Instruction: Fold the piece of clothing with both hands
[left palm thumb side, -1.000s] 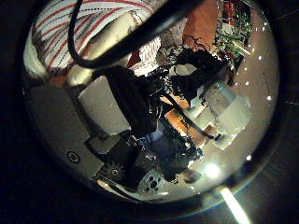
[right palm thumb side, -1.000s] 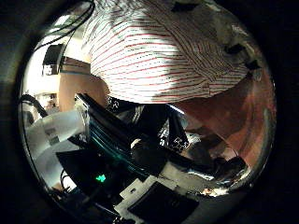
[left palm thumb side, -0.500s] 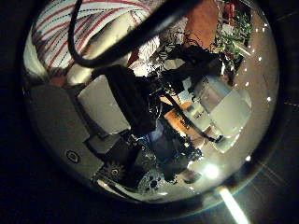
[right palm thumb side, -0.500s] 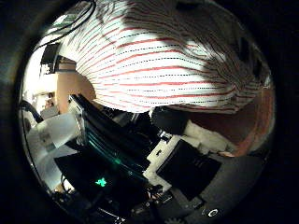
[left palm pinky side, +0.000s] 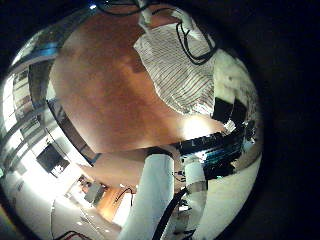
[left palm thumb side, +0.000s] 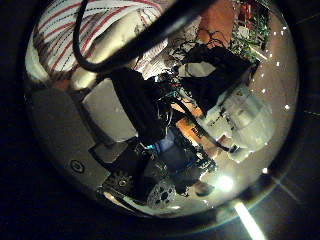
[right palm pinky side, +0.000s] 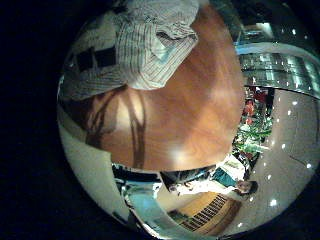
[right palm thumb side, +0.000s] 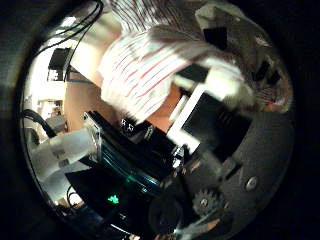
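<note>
**A:** We see the striped garment (left palm pinky side: 172, 62) lying on the wooden table (left palm pinky side: 100, 95), bunched rather than flat, with bare tabletop spreading away beside it.

**B:** And it is close to both palms. From the right hand's (right palm thumb side: 205, 115) thumb side the stripes fill the space just behind its fingers.

**A:** Is that hand gripping the cloth? We cannot tell. Its fingers stand in front of the fabric, but we do not see whether they curl round it.

**B:** It is the same with the left hand (left palm thumb side: 130, 105). From its thumb side the fingers crowd the middle of the view, and the garment shows past them at the edge. We cannot tell whether they are pinching or just hovering.

**A:** From the little finger sides, parts of each hand stand clear of the garment's edge, and the cloth folds over itself there.
</note>
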